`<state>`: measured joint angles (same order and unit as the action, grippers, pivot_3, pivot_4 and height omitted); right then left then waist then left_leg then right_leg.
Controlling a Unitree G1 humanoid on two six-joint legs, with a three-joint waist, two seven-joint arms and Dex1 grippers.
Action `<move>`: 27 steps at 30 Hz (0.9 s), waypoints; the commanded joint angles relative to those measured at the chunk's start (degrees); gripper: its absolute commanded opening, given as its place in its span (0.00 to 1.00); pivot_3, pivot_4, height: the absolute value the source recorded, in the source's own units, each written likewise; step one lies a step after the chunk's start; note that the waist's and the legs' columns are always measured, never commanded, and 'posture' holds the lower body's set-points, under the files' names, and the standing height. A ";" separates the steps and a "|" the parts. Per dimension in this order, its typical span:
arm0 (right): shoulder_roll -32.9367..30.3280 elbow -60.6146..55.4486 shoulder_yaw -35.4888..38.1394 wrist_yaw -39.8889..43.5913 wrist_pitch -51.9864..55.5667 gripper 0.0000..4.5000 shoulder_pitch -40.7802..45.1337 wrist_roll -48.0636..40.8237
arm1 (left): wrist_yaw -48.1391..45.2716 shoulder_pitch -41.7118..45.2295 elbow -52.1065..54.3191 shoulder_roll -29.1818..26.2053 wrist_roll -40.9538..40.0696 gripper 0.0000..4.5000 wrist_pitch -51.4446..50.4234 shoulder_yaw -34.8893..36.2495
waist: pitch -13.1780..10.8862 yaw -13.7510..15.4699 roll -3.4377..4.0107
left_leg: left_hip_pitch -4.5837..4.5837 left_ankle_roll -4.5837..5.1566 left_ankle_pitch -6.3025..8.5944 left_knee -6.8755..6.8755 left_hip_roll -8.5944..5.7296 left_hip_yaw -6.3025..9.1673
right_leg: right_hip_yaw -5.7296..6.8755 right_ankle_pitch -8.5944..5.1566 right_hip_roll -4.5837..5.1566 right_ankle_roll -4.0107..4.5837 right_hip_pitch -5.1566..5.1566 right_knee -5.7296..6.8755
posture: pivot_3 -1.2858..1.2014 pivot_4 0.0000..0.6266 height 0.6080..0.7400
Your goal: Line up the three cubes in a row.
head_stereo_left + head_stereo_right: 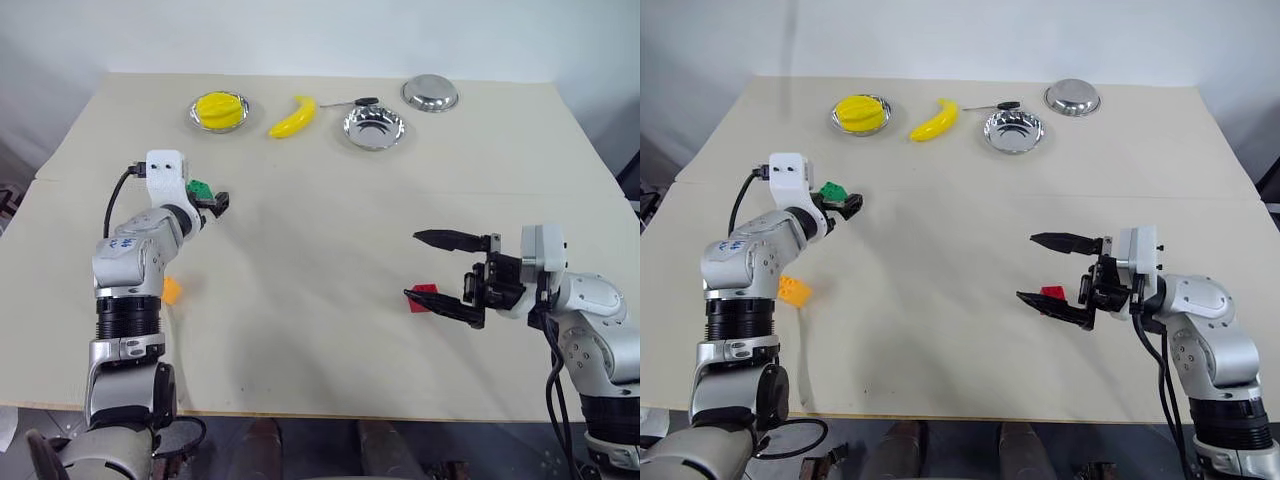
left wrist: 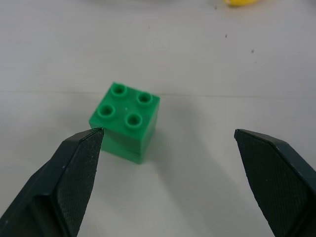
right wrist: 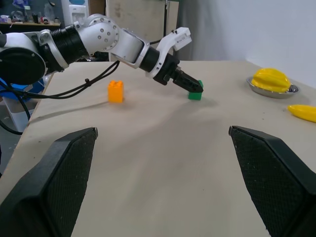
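Three light, rigid studded cubes were judged easily pinched across flat sides; the left gripper [image 2: 165, 170] was spread around the green cube [image 2: 126, 121]; the right gripper [image 1: 1065, 270] was spread, empty.

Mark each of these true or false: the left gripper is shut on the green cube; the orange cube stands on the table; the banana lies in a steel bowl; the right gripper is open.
1. The left gripper is shut on the green cube. False: its fingers stand open on either side of the cube, which rests on the table.
2. The orange cube stands on the table. True.
3. The banana lies in a steel bowl. False: it lies on the table between two bowls.
4. The right gripper is open. True.
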<state>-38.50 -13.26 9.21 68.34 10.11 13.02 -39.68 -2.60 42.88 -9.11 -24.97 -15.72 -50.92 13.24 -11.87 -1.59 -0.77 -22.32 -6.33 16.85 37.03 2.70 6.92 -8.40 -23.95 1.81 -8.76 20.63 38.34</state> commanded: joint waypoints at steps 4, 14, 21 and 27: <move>0.18 -2.19 2.40 -1.03 -1.27 0.99 -1.37 -0.34 | -3.63 -7.99 9.38 -5.58 2.34 1.00 -1.66 -1.46 | 0.00 -0.31 0.00 | 0.02 0.00 0.00 -0.03 0.01 -0.02 | -0.02 0.00 -0.02 0.00 0.05 0.08 | 0.52 0.24 1.00; 0.91 -3.72 1.51 -3.08 -1.01 0.99 -2.02 0.05 | -12.21 3.23 -11.38 -7.49 7.25 1.00 13.38 -7.89 | 0.00 1.45 -0.01 | 0.01 -0.15 -0.08 0.05 -0.08 0.05 | 0.01 0.09 0.01 -0.10 -0.07 -0.01 | 0.52 0.24 1.00; 1.25 -3.40 1.28 -3.63 -1.06 0.99 -1.60 0.28 | -16.33 11.77 -29.74 -7.61 10.31 1.00 21.73 -9.91 | -0.01 0.74 -0.01 | -0.01 -0.15 -0.08 -0.06 -0.07 0.03 | 0.01 0.09 0.00 -0.09 0.03 -0.03 | 0.52 0.24 1.00; 1.50 -2.73 1.49 -3.46 -1.71 1.00 -1.85 0.67 | -20.61 14.88 -39.37 -7.93 12.32 0.96 26.93 -11.05 | 0.00 0.14 -0.01 | -0.02 -0.15 -0.08 -0.04 -0.08 0.04 | 0.02 0.09 0.00 -0.09 0.02 -0.01 | 0.52 0.24 1.00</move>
<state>-37.37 -15.25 9.49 64.86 9.80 11.00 -38.88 -22.14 56.29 -47.15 -31.92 -4.14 -25.95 2.05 -11.87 -1.45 -0.78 -22.35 -6.48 16.76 37.00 2.63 6.96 -8.38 -23.86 1.81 -8.86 20.65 38.33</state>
